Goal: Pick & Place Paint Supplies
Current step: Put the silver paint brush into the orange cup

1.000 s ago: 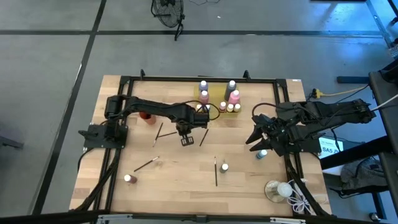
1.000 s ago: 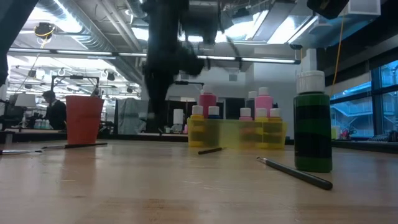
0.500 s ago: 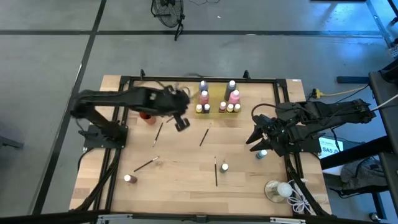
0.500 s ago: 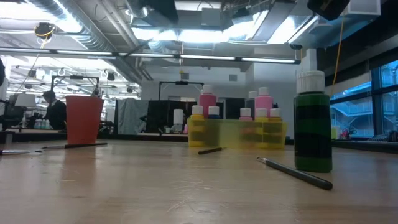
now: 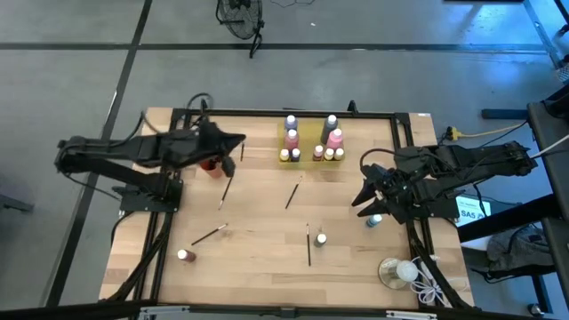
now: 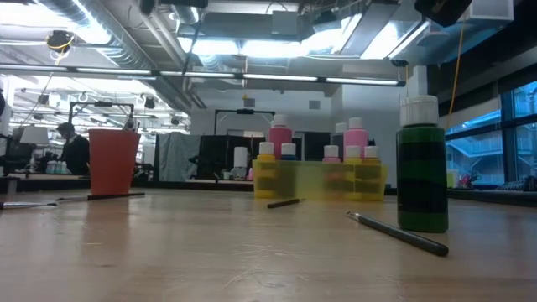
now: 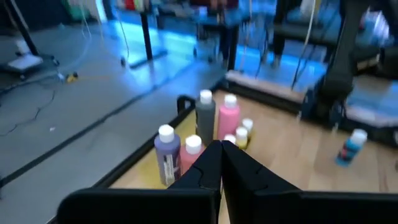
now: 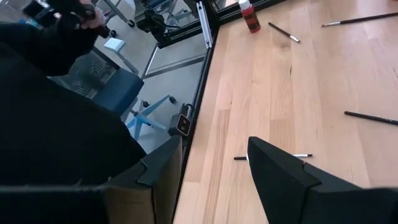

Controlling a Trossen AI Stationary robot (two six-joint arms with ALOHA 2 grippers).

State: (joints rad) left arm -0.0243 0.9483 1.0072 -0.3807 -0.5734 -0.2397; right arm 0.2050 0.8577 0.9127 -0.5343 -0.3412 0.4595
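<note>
1. my left gripper [image 5: 238,140] has its jaws closed on a thin dark brush; it hangs over the far left part of the light wooden table [image 5: 258,258], just beside the short red cup [image 5: 209,164].
2. my right gripper [image 5: 363,197] has its jaws parted wide and holds nothing; it waits at the table's right edge, near a small blue bottle with a white cap [image 5: 375,220].
3. the sorted paint bottles, pink, purple and grey with white caps, stand with small yellow ones in a cluster at the far edge [image 5: 311,140].
4. loose supplies lie well apart: a thin dark-handled brush by the cup [image 5: 228,188], another in mid-table [image 5: 292,196], a third nearer the front [image 5: 308,245] beside a tiny white-capped bottle [image 5: 321,239], a fourth brush [image 5: 209,235] and another tiny bottle [image 5: 182,255] front left.
5. i judge the step to be putting the held brush into the red cup. to do it well i would keep the left jaws shut while descending, line the brush up over the cup's mouth, and come straight down so the cup is not nudged.
</note>
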